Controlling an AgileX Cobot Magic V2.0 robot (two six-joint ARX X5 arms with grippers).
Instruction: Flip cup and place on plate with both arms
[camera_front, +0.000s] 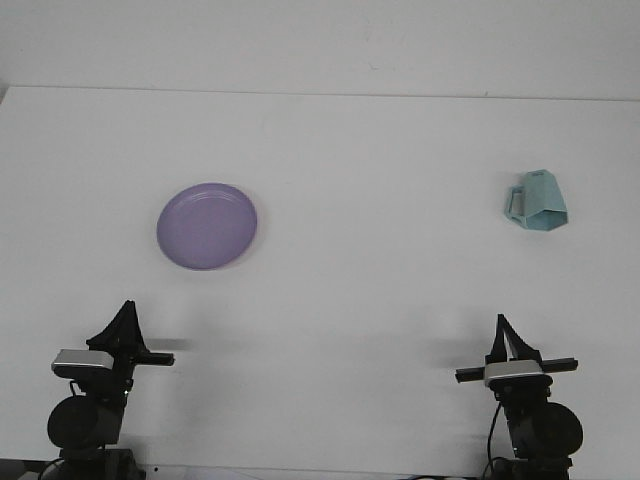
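**Cup and plate apart on surface, both hands low at near edge**

A white surface (330, 300) is seen from the front. A purple plate (207, 226) is laid flat on the left half, nothing on it. A pale teal cup (537, 202) is found on the right half, well apart from the plate. The cup is faceted, wider at the bottom than at the top, and it appears to be laid on its side, mouth toward the near edge; its handle is pointed to the left. The cup is touched by neither hand.

The left hand (125, 325) is positioned at the near-left edge, below the plate and clear of it. Its fingers are seen as one dark pointed shape aimed away from the camera; whether they are spread or pressed together cannot be told. The right hand (504, 335) is positioned at the near-right edge, below the cup and well apart from it. Same dark pointed shape; its finger state cannot be told either. Nothing is held by either hand.
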